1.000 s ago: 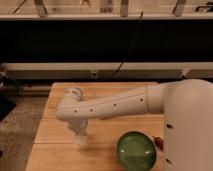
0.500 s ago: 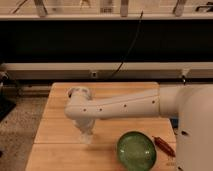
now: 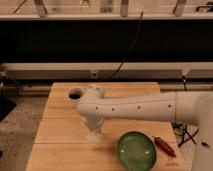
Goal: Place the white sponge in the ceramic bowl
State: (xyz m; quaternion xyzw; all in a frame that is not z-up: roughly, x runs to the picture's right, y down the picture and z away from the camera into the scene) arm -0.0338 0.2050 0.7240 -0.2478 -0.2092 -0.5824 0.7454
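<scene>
The white sponge cannot be made out anywhere on the wooden table (image 3: 60, 130); a small pale shape shows just beneath the gripper (image 3: 94, 134), but whether that is the sponge or part of the gripper itself cannot be told. The gripper points down at the tabletop near the middle of the table, left of the ceramic bowl (image 3: 136, 149) and apart from it, and its state, open or closed, cannot be read. One green glazed bowl sits toward the front right of the table, its lower rim cut off by the bottom edge of the view. One white arm (image 3: 140, 106) reaches in from the right, its wide shoulder section cropped at the right edge and covering part of the table's right side. One small white cup (image 3: 75, 94) with a dark interior stands near the back left of the table, just beside the arm's elbow. One reddish-brown elongated item (image 3: 164, 145) lies just right of the bowl; what it is stays unclear. One dark cable (image 3: 127, 52) hangs against the black wall behind the table.
</scene>
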